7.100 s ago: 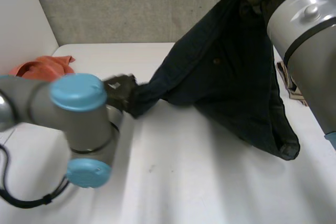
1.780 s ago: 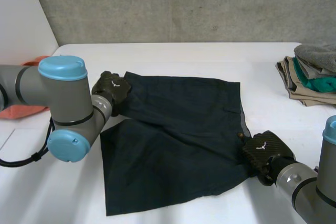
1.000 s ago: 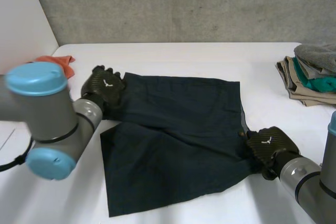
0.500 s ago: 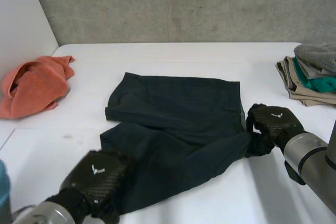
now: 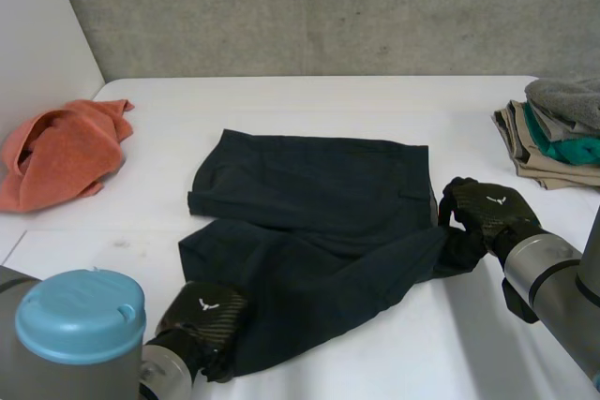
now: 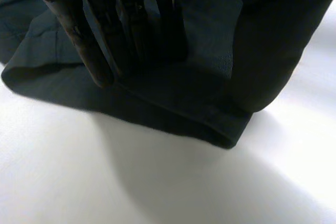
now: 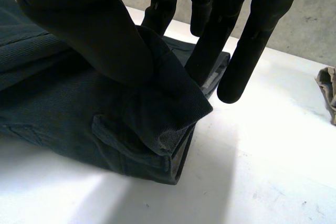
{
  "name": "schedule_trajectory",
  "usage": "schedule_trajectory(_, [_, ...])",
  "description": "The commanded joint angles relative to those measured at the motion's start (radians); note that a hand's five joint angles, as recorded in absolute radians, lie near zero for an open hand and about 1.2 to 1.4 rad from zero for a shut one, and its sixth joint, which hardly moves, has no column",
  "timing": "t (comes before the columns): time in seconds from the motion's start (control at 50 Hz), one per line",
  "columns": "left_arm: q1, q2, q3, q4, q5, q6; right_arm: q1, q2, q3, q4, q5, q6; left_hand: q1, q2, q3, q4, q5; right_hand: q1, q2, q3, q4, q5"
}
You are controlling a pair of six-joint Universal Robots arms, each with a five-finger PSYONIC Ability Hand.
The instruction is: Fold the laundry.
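From the head view, we see dark shorts [image 5: 319, 222] lying in the middle of the white surface [image 5: 309, 110]. The left robot hand [image 5: 202, 320] is at the near left corner of the shorts, at a leg end. The right robot hand [image 5: 478, 217] is at the right edge of the shorts, near the waist. An orange cloth [image 5: 61, 152] lies in a crumpled heap well apart from the shorts on their left. A pile of folded clothes [image 5: 558, 133] sits well apart from the shorts on their right.

In the left wrist view, the left robot hand [image 6: 131, 30] has its fingers on top of the shorts [image 6: 173, 98] and its thumb on the other side. It pinches the leg end between them.

In the right wrist view, the right robot hand [image 7: 89, 30] pushes its thumb down on a bunched corner of the shorts [image 7: 79, 108]. Its fingers [image 7: 257, 40] stand just behind the corner. It pinches the cloth too.

We think the job is partly done. The pile looks finished. The shorts are spread out but not folded yet, and both robot hands hold them, so we guess a fold is about to start. The orange cloth is not folded either.
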Motion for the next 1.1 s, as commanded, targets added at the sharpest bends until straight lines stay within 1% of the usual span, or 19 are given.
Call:
schedule_trajectory(0.02, [-0.034,-0.025,0.013,0.02,-0.018,0.004,0.003,0.0,0.002,0.0,0.0,-0.005,0.099,0.109,0.103,0.099,0.099,0.291,1.06,0.196,0.197,0.208])
schedule_trajectory(0.1, [-0.037,-0.026,0.011,0.023,-0.019,0.004,0.005,0.0,0.002,-0.001,-0.002,-0.005,0.163,0.173,0.167,0.164,0.164,0.291,1.06,0.196,0.197,0.208])
schedule_trajectory(0.18, [-0.037,-0.029,0.011,0.029,-0.025,0.004,0.005,0.0,0.002,0.0,0.0,-0.007,0.571,0.581,0.574,0.571,0.571,0.291,1.06,0.196,0.197,0.208])
schedule_trajectory(0.2, [-0.037,-0.028,0.013,0.035,-0.037,0.006,0.005,0.0,0.002,0.0,0.0,-0.007,0.792,0.802,0.796,0.793,0.792,0.291,1.06,0.196,0.197,0.208])
schedule_trajectory(0.3, [-0.04,-0.013,0.014,0.057,-0.106,0.026,0.002,-0.006,0.0,0.003,0.0,-0.019,0.794,0.804,0.798,0.795,0.795,0.291,1.06,0.196,0.197,0.208])
schedule_trajectory(0.36, [-0.046,0.004,0.008,0.051,-0.148,0.067,0.003,-0.02,-0.004,0.028,0.0,-0.067,0.794,0.804,0.798,0.795,0.795,0.291,1.06,0.196,0.197,0.208])
schedule_trajectory(0.38, [-0.046,0.013,0.003,0.046,-0.149,0.079,0.005,-0.026,-0.006,0.043,0.0,-0.091,0.794,0.804,0.798,0.795,0.795,0.291,1.06,0.196,0.197,0.208])
schedule_trajectory(0.46, [-0.045,0.116,-0.039,-0.018,-0.153,0.167,0.005,-0.072,0.006,0.163,0.0,-0.309,0.794,0.804,0.798,0.795,0.795,0.291,1.06,0.196,0.197,0.208])
schedule_trajectory(0.48, [-0.045,0.141,-0.047,-0.043,-0.151,0.187,0.006,-0.098,0.02,0.221,0.003,-0.425,0.794,0.804,0.798,0.795,0.795,0.291,1.06,0.196,0.197,0.208])
schedule_trajectory(0.54, [-0.06,0.217,-0.064,-0.168,-0.149,0.244,0.006,-0.135,0.046,0.304,0.013,-0.57,0.794,0.804,0.798,0.795,0.795,0.291,1.06,0.196,0.197,0.208])
schedule_trajectory(0.56, [-0.066,0.233,-0.066,-0.201,-0.148,0.247,0.006,-0.164,0.066,0.351,0.014,-0.652,0.794,0.804,0.798,0.795,0.795,0.291,1.06,0.196,0.197,0.208])
schedule_trajectory(0.58, [-0.086,0.271,-0.067,-0.272,-0.14,0.248,0.006,-0.181,0.077,0.373,0.014,-0.686,0.794,0.804,0.798,0.795,0.795,0.291,1.06,0.196,0.197,0.208])
schedule_trajectory(0.66, [-0.138,0.377,-0.069,-0.446,-0.102,0.251,0.005,-0.255,0.123,0.465,0.012,-0.823,0.794,0.804,0.798,0.795,0.795,0.291,1.06,0.196,0.197,0.208])
schedule_trajectory(0.72, [-0.155,0.399,-0.055,-0.497,-0.084,0.253,-0.003,-0.282,0.128,0.494,0.001,-0.855,0.794,0.804,0.798,0.795,0.795,0.291,1.06,0.196,0.197,0.208])
schedule_trajectory(0.78, [-0.155,0.383,-0.027,-0.448,-0.083,0.258,0.008,-0.278,0.117,0.485,-0.005,-0.842,0.794,0.804,0.798,0.795,0.795,0.291,1.06,0.196,0.197,0.208])
schedule_trajectory(0.86, [-0.151,0.308,0.026,-0.318,-0.094,0.262,0.011,-0.229,0.105,0.43,-0.008,-0.805,0.794,0.804,0.798,0.795,0.795,0.291,1.06,0.196,0.197,0.208])
schedule_trajectory(0.94, [-0.094,0.222,0.108,-0.186,-0.103,0.296,0.011,-0.131,0.051,0.337,0.009,-0.762,0.794,0.804,0.798,0.795,0.795,0.291,1.06,0.196,0.197,0.208])
schedule_trajectory(0.98, [-0.049,0.155,0.164,-0.089,-0.103,0.345,0.011,-0.098,0.023,0.306,0.018,-0.746,0.794,0.804,0.798,0.795,0.795,0.291,1.06,0.196,0.197,0.208])
schedule_trajectory(1.1, [-0.006,-0.044,0.336,0.151,-0.108,0.487,0.012,0.026,-0.116,0.173,0.082,-0.691,0.794,0.804,0.798,0.795,0.795,0.291,1.06,0.196,0.197,0.208])
